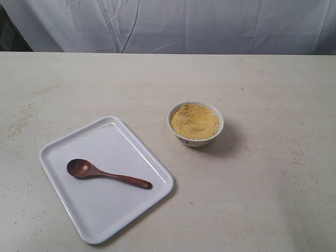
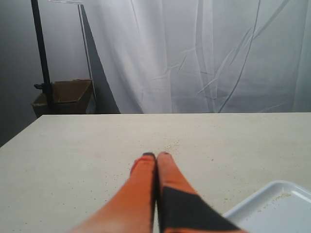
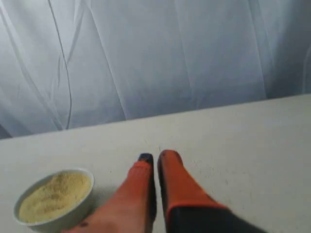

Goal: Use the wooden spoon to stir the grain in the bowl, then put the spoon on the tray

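The dark reddish-brown wooden spoon (image 1: 106, 175) lies flat on the white tray (image 1: 63, 149) at the front left of the table, its oval bowl toward the left. To the right of the tray stands the small white bowl (image 1: 195, 137), holding a mound of yellow grain (image 1: 195, 121). Neither arm shows in the exterior view. My left gripper (image 2: 156, 155) is shut with nothing in it, above bare table, with a corner of the tray (image 2: 272, 206) beside it. My right gripper (image 3: 156, 156) is shut and empty, with the bowl (image 3: 68, 213) and its grain (image 3: 54, 195) close beside it.
Scattered grains dot the beige table (image 1: 273, 84), mostly at the left and right. White cloth (image 1: 173, 23) hangs behind the table. The left wrist view shows a cardboard box (image 2: 65, 96) and a dark pole (image 2: 41, 58) beyond the table's edge.
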`<action>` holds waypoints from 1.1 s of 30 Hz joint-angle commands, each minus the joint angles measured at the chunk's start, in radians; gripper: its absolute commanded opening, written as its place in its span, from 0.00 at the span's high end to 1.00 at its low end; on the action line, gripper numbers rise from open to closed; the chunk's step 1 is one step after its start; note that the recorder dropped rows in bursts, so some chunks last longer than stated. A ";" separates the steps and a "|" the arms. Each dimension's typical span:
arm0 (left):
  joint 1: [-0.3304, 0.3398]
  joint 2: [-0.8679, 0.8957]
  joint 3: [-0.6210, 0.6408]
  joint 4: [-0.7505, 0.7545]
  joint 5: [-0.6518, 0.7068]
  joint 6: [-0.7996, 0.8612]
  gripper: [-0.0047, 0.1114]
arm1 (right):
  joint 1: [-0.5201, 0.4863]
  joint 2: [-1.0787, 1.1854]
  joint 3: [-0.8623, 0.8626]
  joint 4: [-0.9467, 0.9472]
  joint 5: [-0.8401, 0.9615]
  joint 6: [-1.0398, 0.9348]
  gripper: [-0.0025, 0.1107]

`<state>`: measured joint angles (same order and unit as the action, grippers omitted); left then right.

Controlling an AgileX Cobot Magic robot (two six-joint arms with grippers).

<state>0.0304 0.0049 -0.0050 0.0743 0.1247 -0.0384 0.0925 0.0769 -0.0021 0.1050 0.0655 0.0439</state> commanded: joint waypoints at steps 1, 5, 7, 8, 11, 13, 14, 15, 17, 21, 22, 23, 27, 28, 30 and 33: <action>-0.005 -0.005 0.005 -0.002 0.001 -0.003 0.96 | -0.010 -0.067 0.002 -0.047 0.112 0.000 0.92; -0.005 -0.005 0.005 -0.002 0.001 -0.003 0.96 | -0.010 -0.077 0.002 -0.036 0.112 0.000 0.92; -0.005 -0.005 0.005 -0.002 0.001 -0.003 0.96 | -0.010 -0.077 0.002 -0.036 0.112 0.000 0.92; -0.005 -0.005 0.005 -0.002 0.001 -0.003 0.96 | -0.010 -0.077 0.002 -0.036 0.112 0.000 0.92; -0.005 -0.005 0.005 -0.002 0.001 -0.003 0.96 | -0.010 -0.077 0.002 -0.036 0.112 0.000 0.92; -0.005 -0.005 0.005 -0.002 0.001 -0.003 0.96 | -0.010 -0.077 0.002 -0.036 0.112 0.000 0.92; -0.005 -0.005 0.005 -0.002 0.001 -0.003 0.96 | -0.010 -0.077 0.002 -0.036 0.112 0.000 0.92; -0.005 -0.005 0.005 -0.002 0.001 -0.003 0.96 | -0.010 -0.077 0.002 -0.036 0.112 0.000 0.92; -0.005 -0.005 0.005 -0.002 0.001 -0.003 0.96 | -0.010 -0.077 0.002 -0.036 0.112 0.000 0.92; -0.005 -0.005 0.005 -0.002 0.001 -0.003 0.96 | -0.010 -0.077 0.002 -0.036 0.112 0.000 0.92; -0.005 -0.005 0.005 -0.002 0.001 -0.003 0.96 | -0.010 -0.077 0.002 -0.036 0.112 0.000 0.92; -0.005 -0.005 0.005 -0.002 0.001 -0.003 0.96 | -0.010 -0.077 0.002 -0.036 0.112 0.000 0.92; -0.005 -0.005 0.005 -0.002 0.001 -0.003 0.96 | -0.010 -0.077 0.002 -0.036 0.112 0.000 0.92; -0.005 -0.005 0.005 -0.002 0.001 -0.003 0.96 | -0.010 -0.077 0.002 -0.036 0.112 0.000 0.92; -0.005 -0.005 0.005 -0.002 0.001 -0.003 0.96 | -0.010 -0.077 0.002 -0.036 0.112 0.000 0.92; -0.005 -0.005 0.005 -0.002 0.001 -0.003 0.96 | -0.010 -0.077 0.002 -0.036 0.112 0.000 0.92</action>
<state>0.0304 0.0049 -0.0050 0.0743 0.1247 -0.0384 0.0868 0.0079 -0.0021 0.0756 0.1824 0.0454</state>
